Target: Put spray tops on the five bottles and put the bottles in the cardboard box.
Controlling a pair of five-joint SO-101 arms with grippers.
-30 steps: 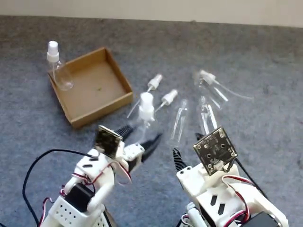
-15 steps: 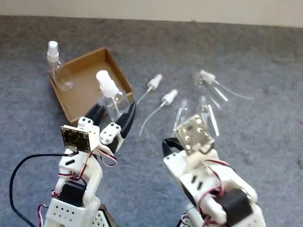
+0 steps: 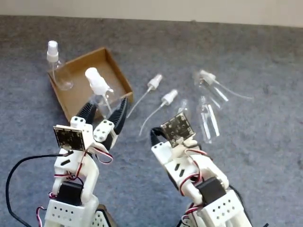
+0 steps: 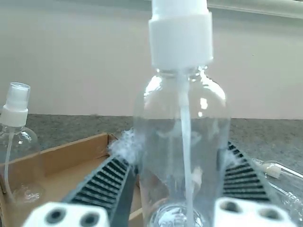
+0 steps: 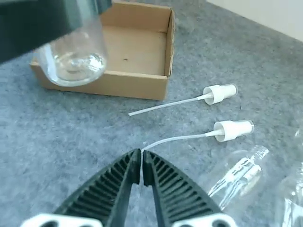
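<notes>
My left end effector [image 3: 108, 104] is clamped on a clear bottle [image 3: 103, 97], its white spray top [image 3: 93, 78] fitted and uppermost. I hold it above the near edge of the cardboard box [image 3: 119, 72], where another capped bottle [image 3: 59, 73] stands at the far corner. My right end effector [image 5: 142, 158] has its fingers pressed together on nothing, low over the grey table [image 3: 265, 151] just beside the tube end of a loose spray top [image 5: 232, 130], with a second loose top [image 5: 218, 93] and an uncapped bottle [image 5: 236, 172] near.
</notes>
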